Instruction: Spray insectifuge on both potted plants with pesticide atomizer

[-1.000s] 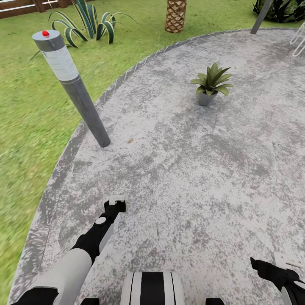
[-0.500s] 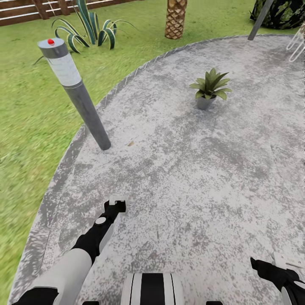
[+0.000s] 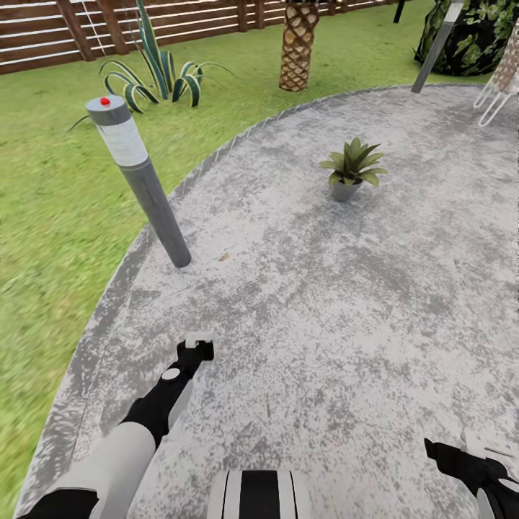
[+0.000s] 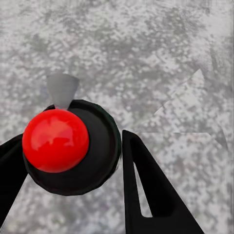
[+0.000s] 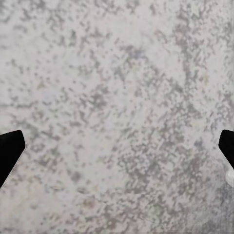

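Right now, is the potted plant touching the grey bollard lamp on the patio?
Apart. The head view shows a wide stretch of bare patio paving between the potted plant and the bollard lamp.

in our left wrist view we look straight down on the pesticide atomizer (image 4: 73, 153): a round dark body with its glossy red neck (image 4: 55, 140) on top and a pale grey spray piece (image 4: 62, 90) poking out beyond it. the left gripper (image 4: 70, 161) has a black finger on either side of the bottle. under it all lies the mottled grey patio (image 4: 146, 48).
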